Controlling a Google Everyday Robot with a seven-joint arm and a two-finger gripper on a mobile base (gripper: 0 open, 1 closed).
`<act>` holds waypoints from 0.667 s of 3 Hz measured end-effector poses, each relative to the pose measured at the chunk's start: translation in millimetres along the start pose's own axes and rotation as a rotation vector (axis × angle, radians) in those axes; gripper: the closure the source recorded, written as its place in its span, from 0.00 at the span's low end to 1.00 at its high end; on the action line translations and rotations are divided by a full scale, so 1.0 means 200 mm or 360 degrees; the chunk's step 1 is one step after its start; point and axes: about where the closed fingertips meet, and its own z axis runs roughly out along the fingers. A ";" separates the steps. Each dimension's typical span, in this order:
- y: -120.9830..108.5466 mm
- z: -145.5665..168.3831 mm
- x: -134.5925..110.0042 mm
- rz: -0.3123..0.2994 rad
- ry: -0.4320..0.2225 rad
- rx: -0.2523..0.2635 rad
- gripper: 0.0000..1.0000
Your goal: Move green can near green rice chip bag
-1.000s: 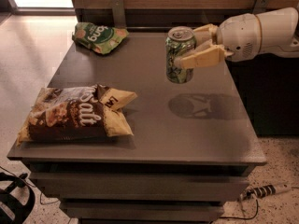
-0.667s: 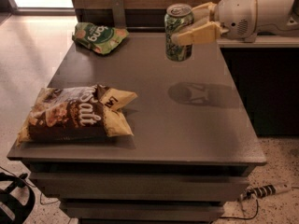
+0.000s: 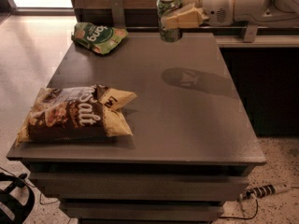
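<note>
Compared with one second before, the end effector (image 3: 180,8) had carried the can (image 3: 169,15) higher and further toward the back of the desk (image 3: 196,125). It had also moved a little to the left in the view, which is the side where the chip bag (image 3: 98,34) lay. The shadow (image 3: 187,78) of the can on the desk had moved toward the back as well. The chip bag and the brown bag (image 3: 74,113) had not moved.

I judge from this that the lifting was done and the carrying was in progress. The can was not yet near its goal, and it was not yet set down.

The end effector was at the top of the view, above the back edge of the desk. It reached in from the right on the white arm (image 3: 238,3). It was clenched on the can, with one tan finger across the front of the body.

The can hung in the air, upright, well above the surface. It had a green and white pattern and a silver top with a pull tab. The chip bag was lying flat at the back left corner, well apart from the can.
</note>
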 end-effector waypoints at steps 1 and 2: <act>-0.04 0.15 0.10 -0.0057 -0.0065 0.0068 1.00; -0.04 0.15 0.10 -0.0057 -0.0065 0.0067 1.00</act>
